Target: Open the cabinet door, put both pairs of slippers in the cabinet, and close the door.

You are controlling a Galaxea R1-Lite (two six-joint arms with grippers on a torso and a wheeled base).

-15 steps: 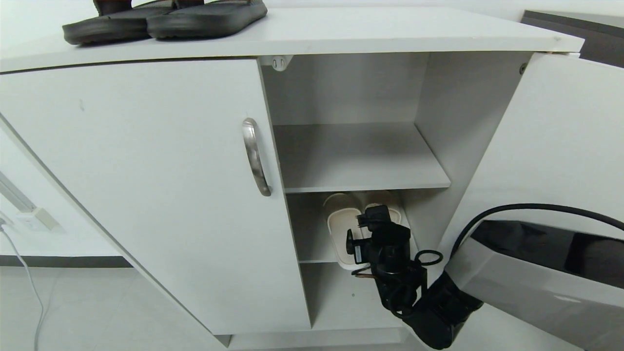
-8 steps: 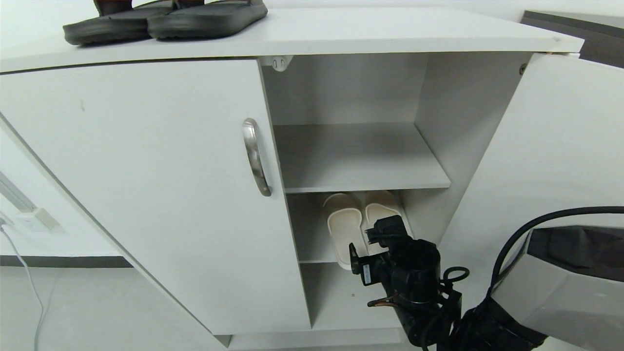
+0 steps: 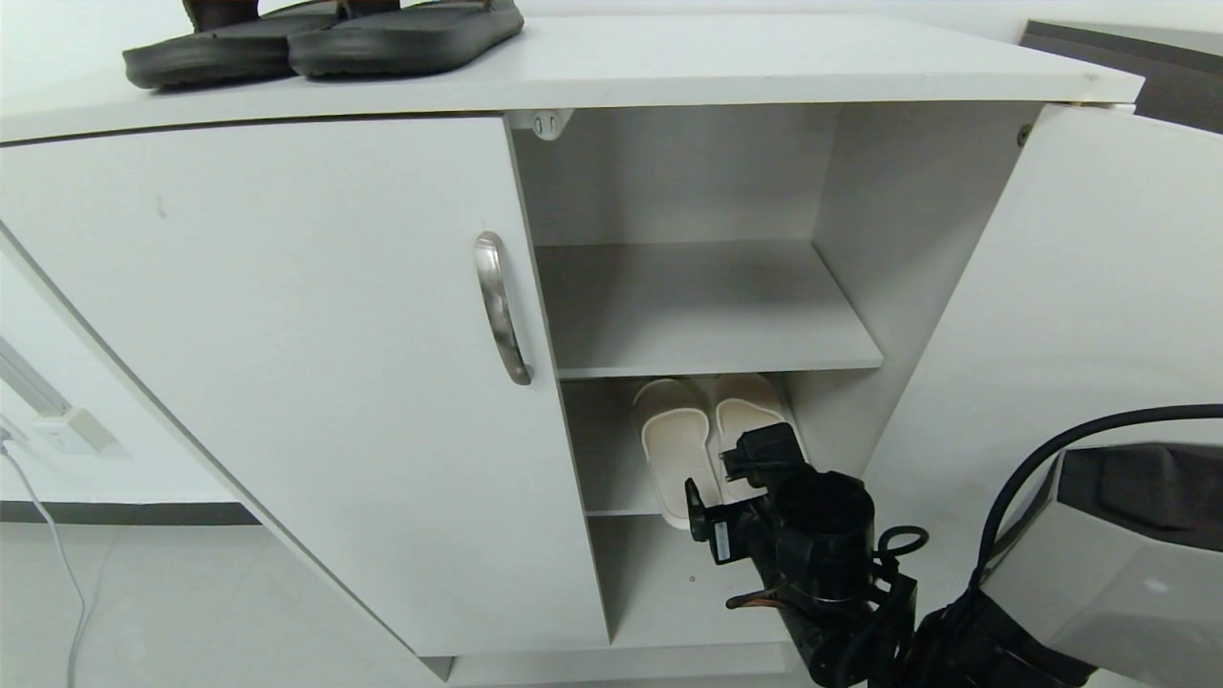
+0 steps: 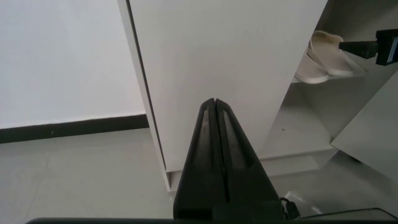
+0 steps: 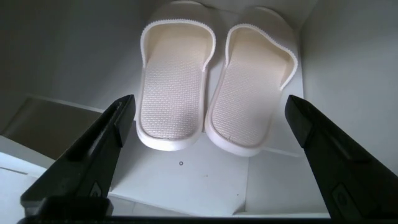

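Right arm (image 3: 824,540) withdrew, jaws wide, empty | left jaws closed | cream slippers (image 5: 177,81) paired on shelf (image 5: 186,177)

One slipper pair (image 3: 315,43) atop cabinet (image 3: 669,67), other pair (image 3: 674,440) on lower shelf (image 3: 607,468), right claw (image 3: 731,478) before it

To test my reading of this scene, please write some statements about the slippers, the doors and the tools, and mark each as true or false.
1. The white slippers lie on a shelf inside the cabinet. True.
2. The black slippers are inside too. False: they lie on the cabinet's top.
3. The right tool is shut on a white slipper. False: it is open and holds nothing, in front of the pair.
4. The left door is closed and the right door is open. True.
5. The left tool is open. False: it is shut.
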